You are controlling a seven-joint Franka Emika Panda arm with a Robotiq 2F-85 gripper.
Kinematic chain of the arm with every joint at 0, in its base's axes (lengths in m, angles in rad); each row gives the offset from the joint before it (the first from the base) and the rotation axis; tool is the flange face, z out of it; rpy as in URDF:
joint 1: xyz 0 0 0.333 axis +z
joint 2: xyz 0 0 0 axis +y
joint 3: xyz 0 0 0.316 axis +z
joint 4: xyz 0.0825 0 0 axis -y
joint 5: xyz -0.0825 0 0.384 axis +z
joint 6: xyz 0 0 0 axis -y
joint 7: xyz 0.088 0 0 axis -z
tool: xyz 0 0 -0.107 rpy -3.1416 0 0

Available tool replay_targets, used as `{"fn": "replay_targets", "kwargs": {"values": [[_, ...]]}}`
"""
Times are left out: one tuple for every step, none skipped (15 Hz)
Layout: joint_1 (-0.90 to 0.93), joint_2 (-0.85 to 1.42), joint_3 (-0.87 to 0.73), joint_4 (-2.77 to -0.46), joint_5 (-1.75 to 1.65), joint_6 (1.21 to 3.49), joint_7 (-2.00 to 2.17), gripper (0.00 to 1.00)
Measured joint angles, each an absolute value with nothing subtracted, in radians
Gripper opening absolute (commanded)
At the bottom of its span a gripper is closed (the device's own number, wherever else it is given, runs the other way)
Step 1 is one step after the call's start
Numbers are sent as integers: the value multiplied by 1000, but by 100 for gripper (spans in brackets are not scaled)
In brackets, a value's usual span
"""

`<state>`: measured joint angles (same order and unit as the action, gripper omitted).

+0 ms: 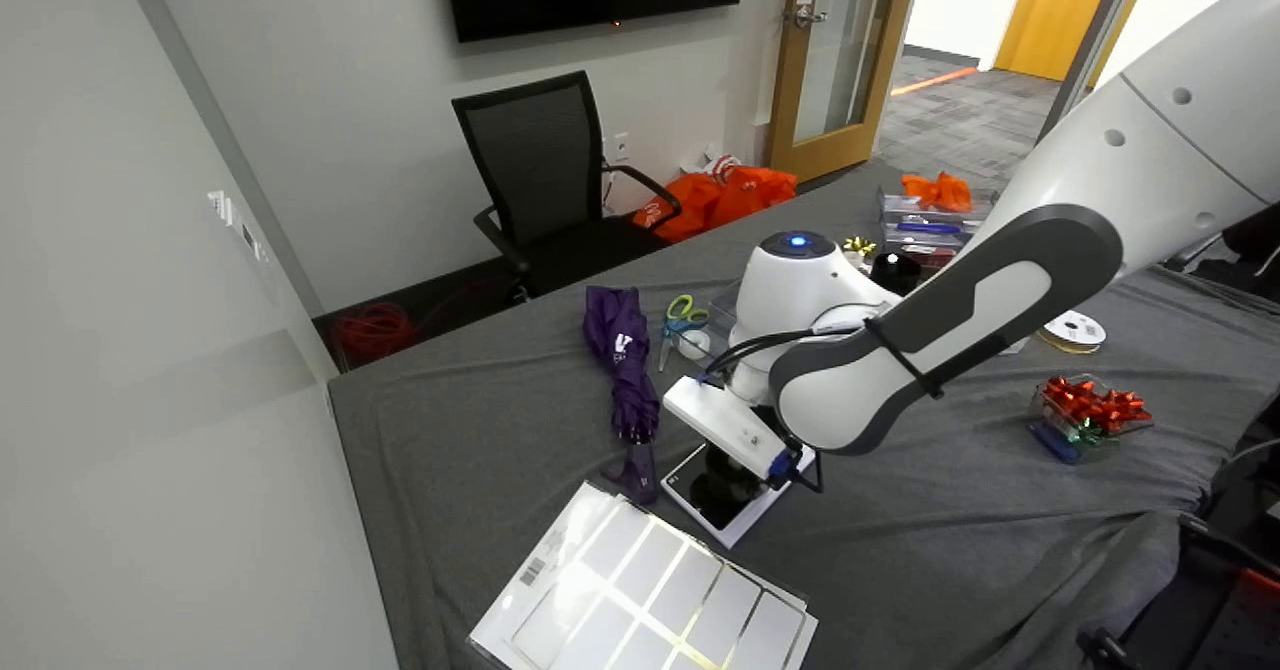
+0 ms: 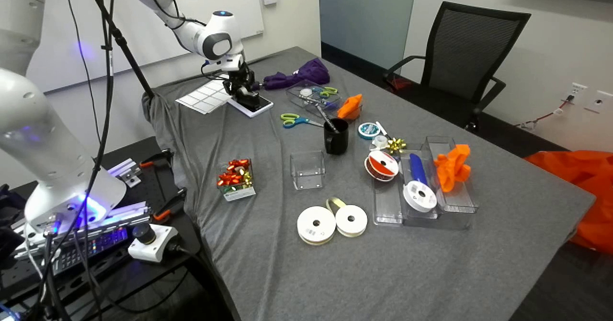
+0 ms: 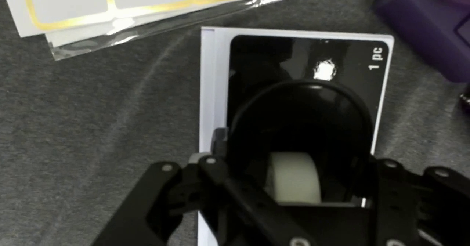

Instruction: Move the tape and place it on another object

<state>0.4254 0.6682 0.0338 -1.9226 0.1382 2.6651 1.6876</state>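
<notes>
The tape is a chunky black dispenser with a pale roll on top. In the wrist view it lies over the flat glossy black rectangle with a white border. The tape appears to rest on the rectangle in an exterior view, and its contact edge is hidden. In an exterior view the arm partly covers the tape and the rectangle. My gripper points down with its fingers on both sides of the tape, opening around it. The right fingertip is dark and hard to see.
A white printed sheet lies beside the rectangle. A folded purple umbrella lies along its other side. Scissors, a black mug, clear bins and white ribbon rolls stand farther along the table.
</notes>
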Motion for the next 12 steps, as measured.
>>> {"fn": "replay_targets", "kwargs": {"values": [[433,668,25,-1923,122,2665,1701,100],[440,668,16,-1923,105,2665,1713,100],[447,668,7,-1923,86,2663,1723,100],[452,668,0,-1923,69,2659,1731,100],[456,668,-7,-1923,51,2654,1739,100],[460,666,-12,-1923,37,2649,1744,100],[461,664,-14,-1923,28,2644,1745,100],[461,660,-14,-1924,23,2641,1745,100],[461,655,-14,-1924,22,2641,1745,100],[460,647,-12,-1926,22,2641,1745,100],[458,634,-8,-1930,23,2640,1743,100],[453,617,-2,-1936,24,2639,1740,100]]}}
